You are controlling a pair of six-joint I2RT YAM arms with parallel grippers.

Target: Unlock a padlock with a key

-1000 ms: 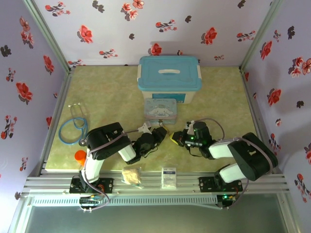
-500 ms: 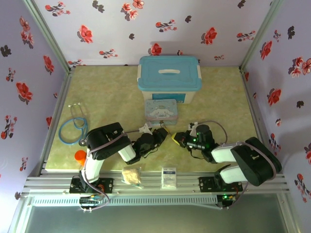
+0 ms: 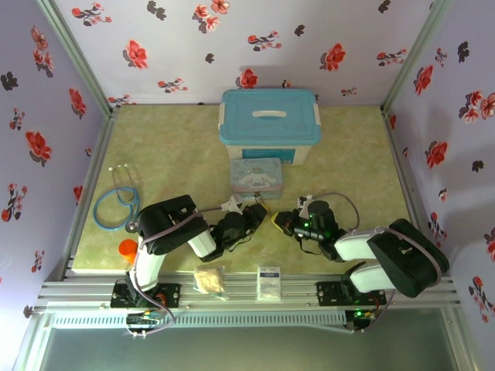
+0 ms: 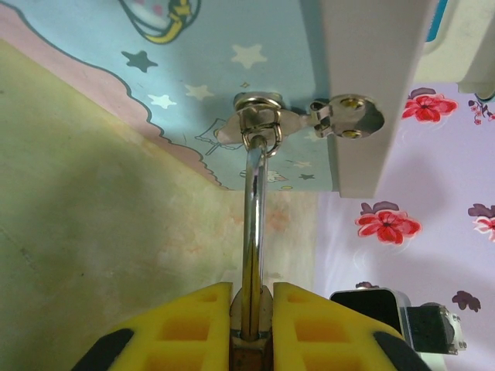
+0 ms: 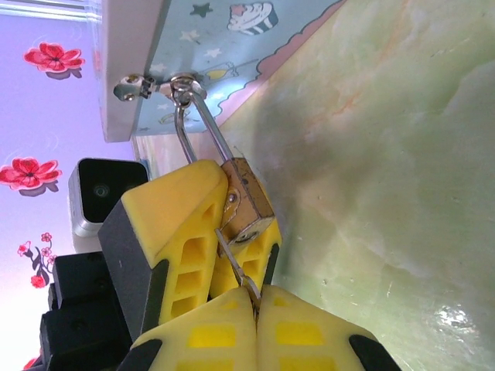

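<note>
The padlock has a small brass body and a thin silver shackle. The shackle runs through the hasp ring of the blue cartoon tin. My left gripper is shut on the padlock body, and the shackle rises straight from its yellow pads to the ring. My right gripper is shut on the key. The key's thin blade slants up to the keyhole end of the lock body. In the top view, the left gripper and right gripper meet in front of the tin.
A teal-lidded white box stands behind the tin. A blue stethoscope and an orange cap lie at the left. A crumpled beige bag and a small white packet rest on the front rail. Flowered walls enclose the table.
The right arm's wrist has shifted slightly toward the near edge, with its gripper staying at the padlock. The left arm and the tin have not moved.
</note>
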